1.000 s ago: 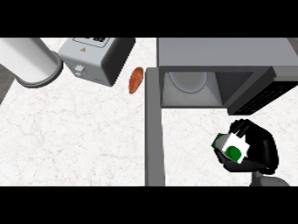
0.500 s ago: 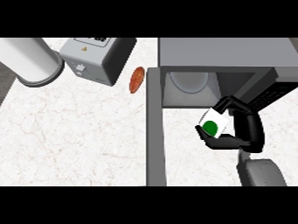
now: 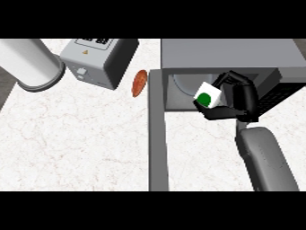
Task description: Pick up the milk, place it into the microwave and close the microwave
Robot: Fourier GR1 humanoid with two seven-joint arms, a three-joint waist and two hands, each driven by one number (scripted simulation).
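The milk (image 3: 208,95) is a small white carton with a green round mark. My right hand (image 3: 238,99) is curled round it and holds it at the mouth of the open microwave (image 3: 228,56), just in front of the grey cavity (image 3: 181,85). The microwave's door (image 3: 157,134) swings out toward me as a long grey strip left of the hand. A dark panel with a dotted grid (image 3: 277,90) lies right of the hand. My left hand does not show.
A grey toaster-like box (image 3: 99,60) stands at the back left, with a white cylinder (image 3: 26,63) beside it. A reddish-brown flat item (image 3: 139,83) lies between the box and the microwave. White marble counter (image 3: 69,143) spreads left of the door.
My right hand has carried the milk up and away from the counter's front toward the microwave's opening, and the forearm now stretches further into view.
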